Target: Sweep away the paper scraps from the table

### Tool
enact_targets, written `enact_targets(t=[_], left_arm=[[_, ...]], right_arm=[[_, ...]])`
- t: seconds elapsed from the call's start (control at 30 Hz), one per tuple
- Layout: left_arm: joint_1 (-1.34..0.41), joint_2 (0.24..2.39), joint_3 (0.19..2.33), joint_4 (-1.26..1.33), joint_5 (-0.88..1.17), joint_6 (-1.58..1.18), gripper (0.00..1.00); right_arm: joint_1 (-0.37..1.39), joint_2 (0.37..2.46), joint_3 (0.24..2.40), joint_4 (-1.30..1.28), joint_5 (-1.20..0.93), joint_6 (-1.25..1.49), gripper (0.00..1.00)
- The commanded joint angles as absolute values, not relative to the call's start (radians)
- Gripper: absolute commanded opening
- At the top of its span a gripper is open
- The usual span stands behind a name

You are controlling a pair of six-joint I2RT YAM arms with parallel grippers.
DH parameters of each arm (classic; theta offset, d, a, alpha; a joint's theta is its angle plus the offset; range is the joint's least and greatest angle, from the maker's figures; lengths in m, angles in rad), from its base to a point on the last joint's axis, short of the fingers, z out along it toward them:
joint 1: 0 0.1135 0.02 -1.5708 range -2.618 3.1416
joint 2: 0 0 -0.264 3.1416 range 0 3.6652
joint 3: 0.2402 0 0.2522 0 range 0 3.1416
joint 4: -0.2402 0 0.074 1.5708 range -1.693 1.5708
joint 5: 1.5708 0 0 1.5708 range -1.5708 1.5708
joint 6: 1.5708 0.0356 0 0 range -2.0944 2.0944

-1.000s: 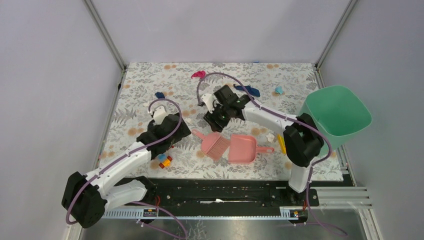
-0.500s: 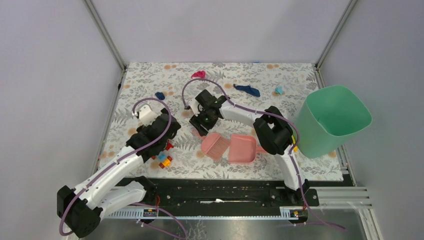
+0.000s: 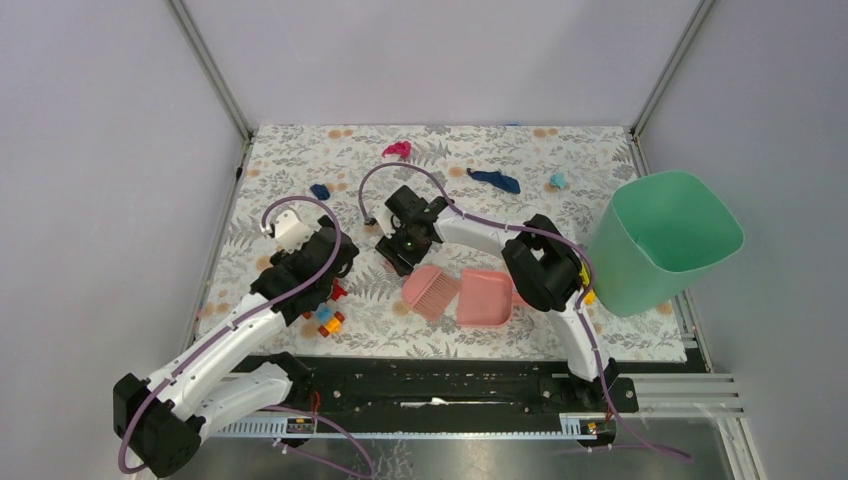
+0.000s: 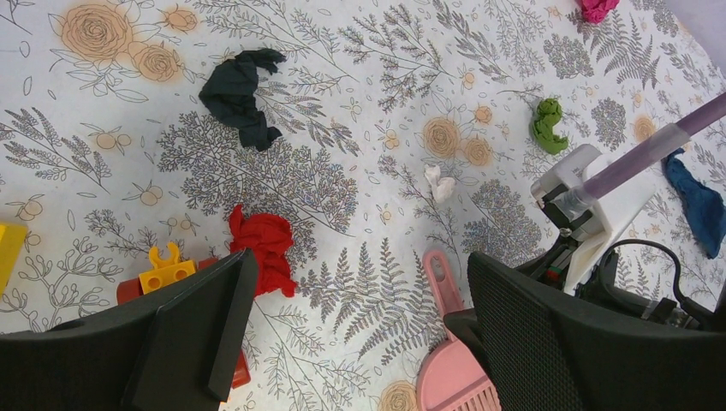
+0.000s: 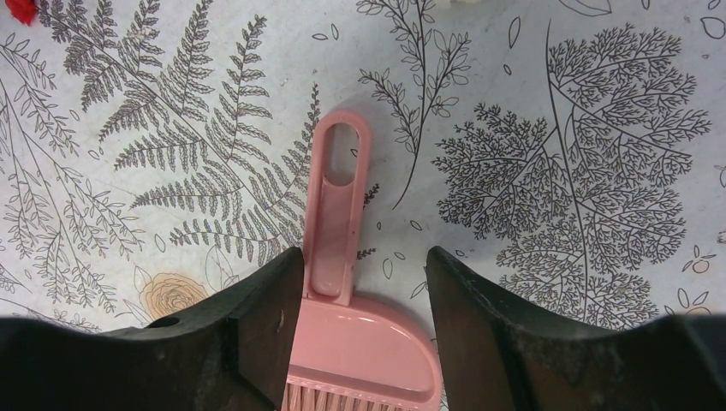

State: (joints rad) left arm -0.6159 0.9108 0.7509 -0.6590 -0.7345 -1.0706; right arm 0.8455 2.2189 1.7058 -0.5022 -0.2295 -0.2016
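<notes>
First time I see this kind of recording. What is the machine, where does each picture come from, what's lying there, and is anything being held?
Two robot arms are bolted at the near edge of a table. The wide picture looks down from above; the other two come from cameras on each wrist. Crumpled paper scraps, toy bricks, a pink dustpan and a pink brush lie on the cloth; a green bin sits at the right. The right gripper is open astride the brush handle; the left gripper is open, holding nothing.
</notes>
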Motion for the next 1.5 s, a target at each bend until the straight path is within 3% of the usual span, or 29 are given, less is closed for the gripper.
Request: enact_targets(t=[0.0,0.47,0.7,1.23,1.47], left_arm=[[-0.609,0.898,0.753,-0.636,-0.748,-1.071,0.98],[-0.61,0.882,0.738,-0.617,-0.735,-1.059,0.98],[-0.61,0.87,0.742,-0.621,-0.748,-1.06,0.98],[-0.609,0.818,0.735,-0.621,-0.775,-1.064,0.98],[-0.607,0.905,0.732,-0.535,-0.716,-1.014,0.99]], right_arm=[[0.863,2.17,1.702,-0.498,-0.251,-0.188,0.62],[0.892,2.169,1.64,-0.471,-0.17,-0.212,0.61],[0.92,2.133,1.627,-0.505,-0.141,-0.252,0.73],[0.954,2.135,1.546,-0.474,-0.048,-0.271,0.19],[0.949,1.974,1.463,-0.448,-0.07,-0.299,0.1]])
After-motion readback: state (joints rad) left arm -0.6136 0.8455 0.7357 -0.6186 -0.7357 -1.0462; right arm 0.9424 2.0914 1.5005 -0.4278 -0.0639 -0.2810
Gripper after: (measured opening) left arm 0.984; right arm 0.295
